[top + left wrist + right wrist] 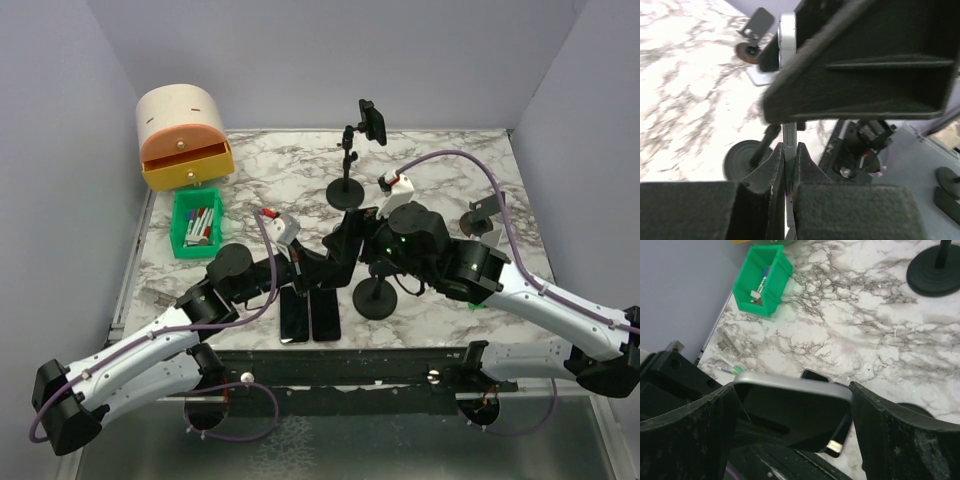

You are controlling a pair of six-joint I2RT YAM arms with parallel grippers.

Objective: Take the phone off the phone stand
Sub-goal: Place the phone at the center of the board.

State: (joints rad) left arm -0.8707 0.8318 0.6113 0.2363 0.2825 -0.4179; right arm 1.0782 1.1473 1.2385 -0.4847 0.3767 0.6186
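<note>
Because the left end effector is pinched tight on only the thin silver edge of the phone, the hold looks narrow, and a pull at an angle could let the phone swivel or slide out. The phone is out of the phone stand, held in the air, with both arms crowded round it. The right end effector stands wide, one finger at each side of the phone; whether it presses or merely brackets it I cannot tell. If one arm bumps the stand, the whole stand may tip or drag across the tabletop. If the arms pull in different directions, the phone could twist loose. A drop would likely land on the two spare phones lying flat just left of the stand's base.

Well to the left of the stand, a green bin holds marker pens with red and blue caps. Further left and beyond the stand, a beige drawer box has its yellow drawer pulled out; what lies inside is hidden.
</note>
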